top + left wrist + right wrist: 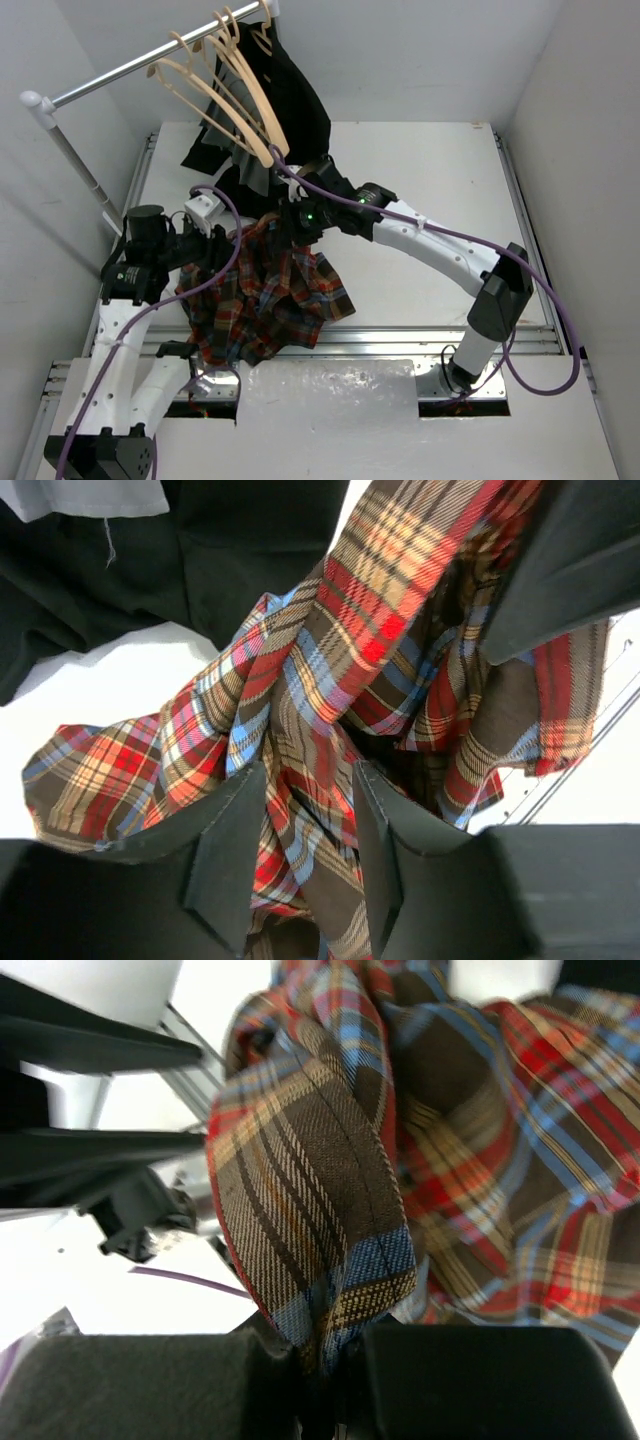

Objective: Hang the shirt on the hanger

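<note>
The plaid shirt (265, 300) hung in a crumpled bunch below the clothes rail (130, 68), well apart from it. The right gripper (320, 1360) was squeezed tight on a folded edge of the shirt. The left gripper (310, 820) had its jaws apart with a thick twist of cloth between them (I could not tell if they were pressing on it). Several tan hangers (250, 100) hung on the rail, beside a black garment (290, 95).

The job looked only just begun, because the shirt needed opening out first. To do that well, the left gripper needed to take just one layer, near the collar or a shoulder, not the whole twist. Then both grippers could pull gently apart until the neck hole showed. Any lift toward the rail had to be slow, so the cloth would not catch the black garment or knock a hanger off.
</note>
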Robot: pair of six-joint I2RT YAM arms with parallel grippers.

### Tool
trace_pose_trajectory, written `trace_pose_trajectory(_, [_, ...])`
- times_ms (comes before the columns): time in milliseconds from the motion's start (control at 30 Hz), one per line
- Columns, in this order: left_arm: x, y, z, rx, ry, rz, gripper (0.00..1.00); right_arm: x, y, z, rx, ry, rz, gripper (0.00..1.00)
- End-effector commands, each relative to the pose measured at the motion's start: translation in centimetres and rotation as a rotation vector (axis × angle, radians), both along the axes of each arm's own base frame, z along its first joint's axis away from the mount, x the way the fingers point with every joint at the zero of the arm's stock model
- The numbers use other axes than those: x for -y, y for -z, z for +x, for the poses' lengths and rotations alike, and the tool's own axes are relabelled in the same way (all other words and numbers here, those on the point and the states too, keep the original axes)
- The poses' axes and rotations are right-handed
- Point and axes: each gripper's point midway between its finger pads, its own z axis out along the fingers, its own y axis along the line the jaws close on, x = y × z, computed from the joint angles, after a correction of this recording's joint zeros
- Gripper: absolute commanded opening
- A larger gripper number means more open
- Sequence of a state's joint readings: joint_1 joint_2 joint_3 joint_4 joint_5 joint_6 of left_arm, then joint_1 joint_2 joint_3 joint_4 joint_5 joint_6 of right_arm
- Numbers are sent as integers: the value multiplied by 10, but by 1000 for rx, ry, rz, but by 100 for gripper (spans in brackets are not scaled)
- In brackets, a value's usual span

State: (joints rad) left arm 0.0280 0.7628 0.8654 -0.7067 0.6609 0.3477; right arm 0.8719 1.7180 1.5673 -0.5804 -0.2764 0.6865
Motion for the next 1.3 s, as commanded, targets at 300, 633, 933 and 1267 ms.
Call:
trace_pose_trajectory(300, [27,27,-6,-18,186,-76,46,-13,-45,16,98,40,115,0])
trace_pose_trajectory(633, [45,57,22,-149,88,-61,34,-16,-38,18,87,38,106,0])
trace_pose_trajectory(933, [-43,21,51,-19,-192,252,0,46,-29,31,207,28,26,7])
trace_pose_trajectory(1267, [-38,13,50,-23,-177,224,0,37,-198,-4,749,-386,312,87])
